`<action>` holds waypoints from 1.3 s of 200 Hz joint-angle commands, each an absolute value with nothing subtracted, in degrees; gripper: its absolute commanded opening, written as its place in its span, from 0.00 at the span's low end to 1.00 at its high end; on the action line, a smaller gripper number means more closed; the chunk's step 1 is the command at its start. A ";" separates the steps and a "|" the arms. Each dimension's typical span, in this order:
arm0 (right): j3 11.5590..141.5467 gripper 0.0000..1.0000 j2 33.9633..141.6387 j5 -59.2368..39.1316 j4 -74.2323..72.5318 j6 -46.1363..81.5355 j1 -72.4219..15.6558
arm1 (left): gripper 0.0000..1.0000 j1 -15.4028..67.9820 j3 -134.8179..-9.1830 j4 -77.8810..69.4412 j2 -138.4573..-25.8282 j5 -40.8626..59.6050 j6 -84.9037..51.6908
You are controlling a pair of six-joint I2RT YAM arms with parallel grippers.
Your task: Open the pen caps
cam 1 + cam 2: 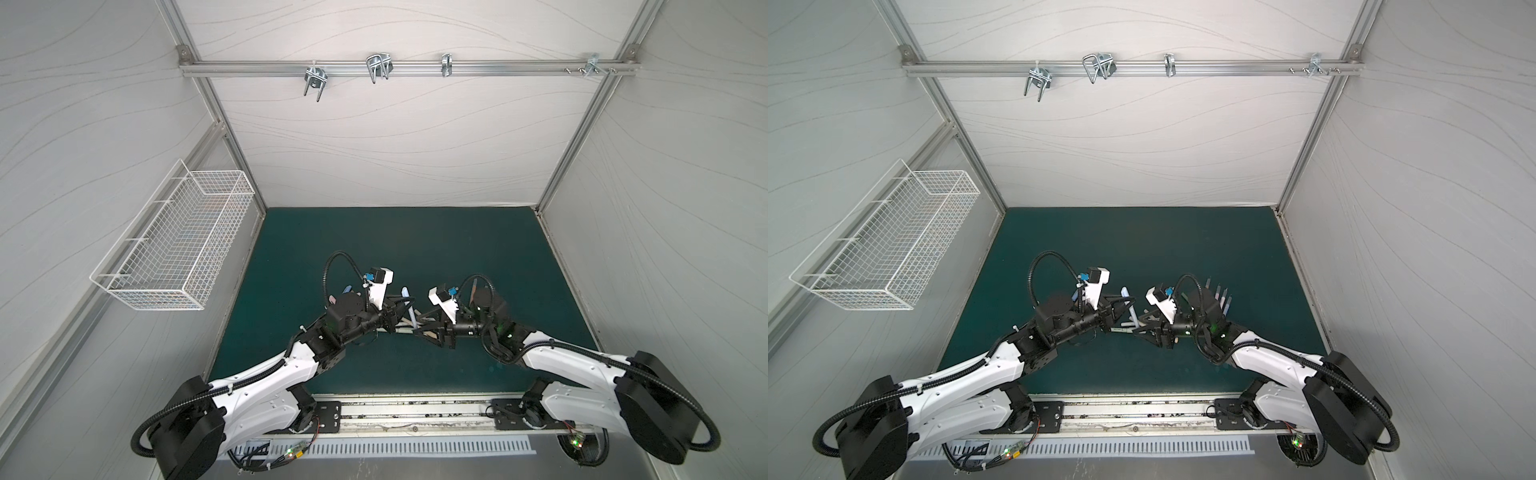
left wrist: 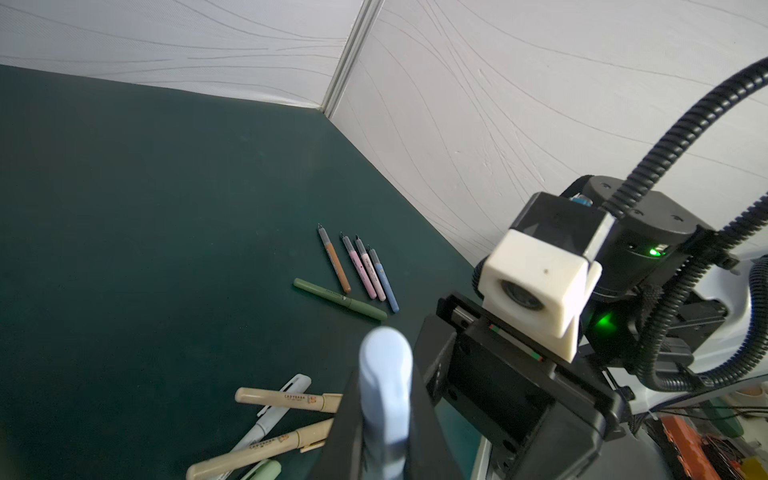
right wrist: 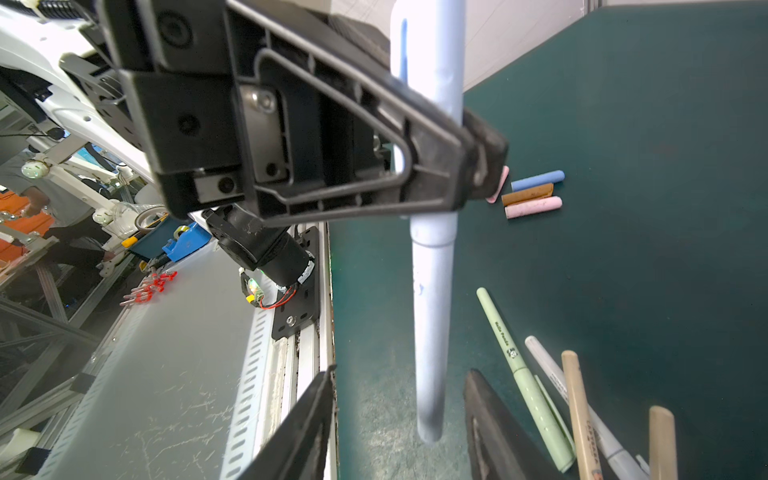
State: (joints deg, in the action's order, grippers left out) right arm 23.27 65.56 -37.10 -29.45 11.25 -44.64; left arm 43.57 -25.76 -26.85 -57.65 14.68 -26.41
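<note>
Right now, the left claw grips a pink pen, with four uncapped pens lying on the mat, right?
No: the pen in the left gripper is pale blue, not pink, as the left wrist view shows. The four uncapped pens do lie on the mat.

Likely a lab: aluminium frame (image 1: 249, 68), white panels (image 1: 395, 145).

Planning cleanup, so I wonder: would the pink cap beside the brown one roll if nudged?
Probably: the pink cap is a round tube lying on its side on the flat mat. The brown cap close alongside would likely block rolling that way. Being short, it is probably light and easily knocked.
</note>
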 commanded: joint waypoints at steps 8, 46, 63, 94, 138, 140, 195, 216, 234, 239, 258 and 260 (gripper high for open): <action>22.70 0.50 64.93 -37.48 -34.64 12.13 -44.41 | 0.00 43.46 -25.93 -31.83 -57.74 17.72 -27.07; 21.97 0.41 65.23 -37.37 -36.98 12.71 -44.45 | 0.00 43.81 -26.59 -32.46 -59.31 19.70 -26.34; 21.98 0.39 65.35 -37.59 -37.26 12.93 -44.47 | 0.00 44.44 -26.62 -32.45 -59.41 19.62 -25.60; 22.06 0.37 65.58 -37.70 -37.60 13.25 -44.47 | 0.00 44.96 -26.59 -32.51 -59.33 19.75 -24.53; 22.15 0.28 65.75 -38.23 -37.71 13.62 -44.46 | 0.00 45.18 -26.45 -32.93 -59.41 19.82 -24.60; 22.15 0.27 65.70 -38.23 -37.64 13.58 -44.43 | 0.00 45.22 -26.45 -32.95 -59.41 19.79 -24.61; 22.56 0.14 66.05 -38.57 -36.48 13.14 -44.47 | 0.00 45.18 -25.31 -31.97 -57.41 15.85 -23.30; 22.93 0.09 66.43 -39.30 -35.96 13.02 -44.40 | 0.00 45.18 -25.32 -30.94 -56.48 13.99 -23.12; 23.29 0.04 66.73 -39.64 -35.44 12.86 -44.52 | 0.00 45.20 -25.06 -31.05 -56.00 13.21 -23.63; 23.36 0.04 66.89 -39.73 -35.31 12.78 -44.54 | 0.00 45.18 -24.97 -31.02 -55.91 12.93 -24.00; 23.68 0.01 67.30 -40.00 -34.82 12.52 -44.55 | 0.00 45.04 -25.37 -30.14 -55.81 12.03 -26.11; 23.72 0.00 67.32 -40.12 -34.68 12.45 -44.51 | 0.00 44.95 -25.48 -29.97 -55.81 12.04 -26.39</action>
State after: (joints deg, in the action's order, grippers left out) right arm 22.70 66.54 -37.87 -36.01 13.54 -44.49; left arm 45.56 -24.60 -28.34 -57.01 16.08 -24.62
